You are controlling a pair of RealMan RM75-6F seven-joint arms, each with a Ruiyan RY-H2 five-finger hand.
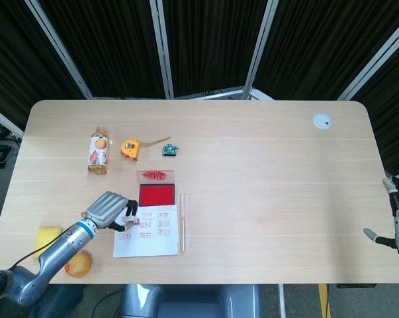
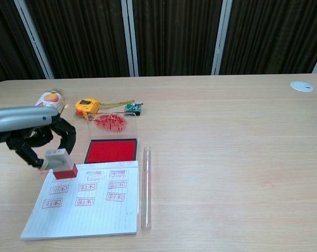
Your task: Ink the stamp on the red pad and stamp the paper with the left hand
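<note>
My left hand (image 1: pixel 108 210) (image 2: pixel 34 143) grips the stamp (image 2: pixel 61 163) (image 1: pixel 129 215), a white block with a red inked base. The stamp hangs at the upper left corner of the lined paper (image 2: pixel 87 201) (image 1: pixel 148 236), which bears several red stamp marks. The red ink pad (image 2: pixel 111 150) (image 1: pixel 157 195) lies uncovered just beyond the paper, with its clear, ink-smeared lid (image 2: pixel 112 124) (image 1: pixel 156 175) behind it. Only a small part of my right hand (image 1: pixel 392 228) shows at the right edge of the head view; its fingers are visible.
A glass tube (image 2: pixel 145 186) lies along the paper's right side. A juice bottle (image 1: pixel 98 152), yellow tape measure (image 1: pixel 131 148) and small green part (image 1: pixel 170 150) sit behind the pad. A yellow sponge (image 1: pixel 47 239) and an orange fruit (image 1: pixel 78 264) lie at front left. White disc (image 1: pixel 321 120) far right.
</note>
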